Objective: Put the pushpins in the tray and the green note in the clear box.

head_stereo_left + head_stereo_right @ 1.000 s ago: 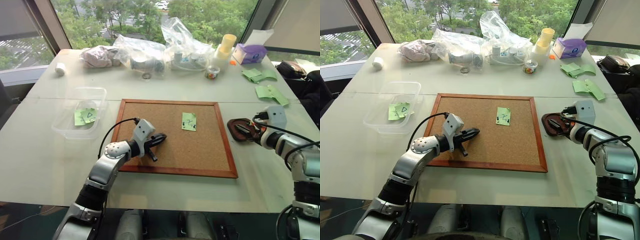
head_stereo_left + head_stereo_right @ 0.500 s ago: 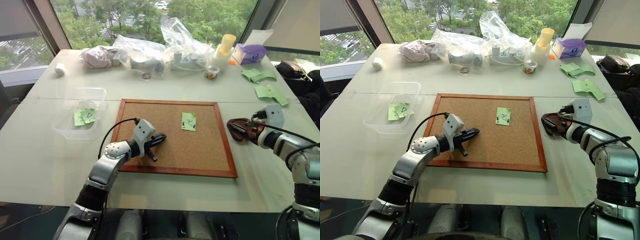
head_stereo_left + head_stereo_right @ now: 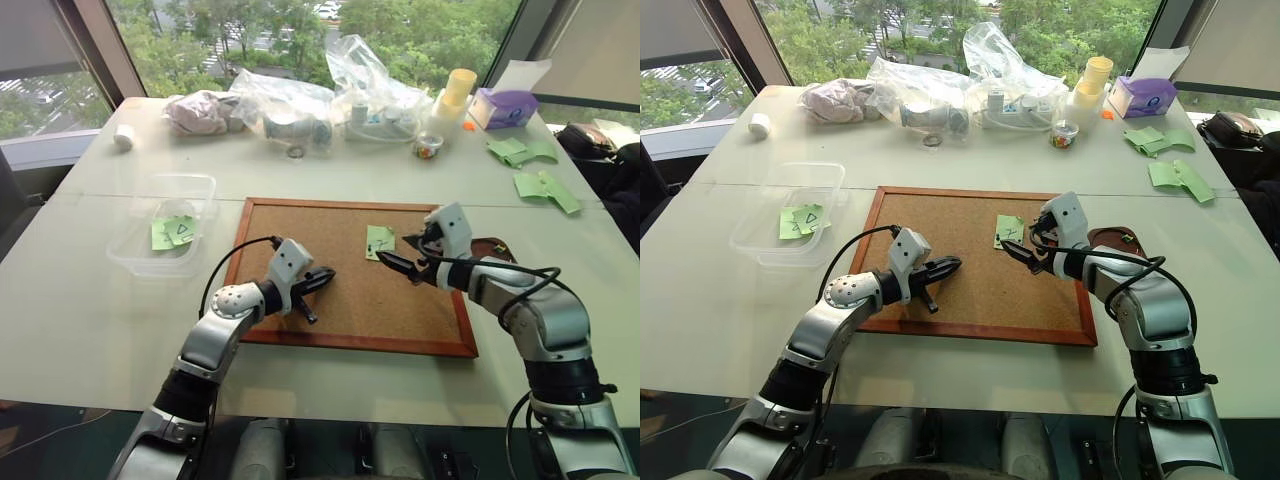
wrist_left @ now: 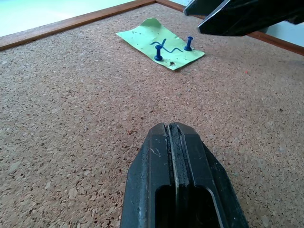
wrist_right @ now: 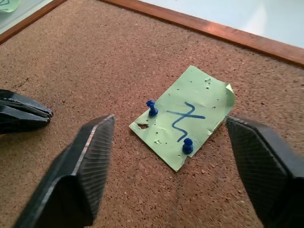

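Corkboard (image 3: 330,290): one green note (image 5: 186,115), two pushpins (image 5: 151,108); right end effector (image 5: 173,166) wide, left end effector (image 4: 178,156) closed, empty.

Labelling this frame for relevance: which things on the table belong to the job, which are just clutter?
Job:
- two blue pushpins stuck in the pale-green squiggle note
- dark reddish-brown tray
- clear plastic box
- open right gripper near the note

Clutter:
- wood-framed corkboard
- triangle-marked green note in the box
- clear plastic bags
- loose green papers
- purple tissue box

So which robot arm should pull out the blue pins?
Probably the right: its fingers stand open right by the two blue pushpins in the green note. The left gripper is shut and farther off.
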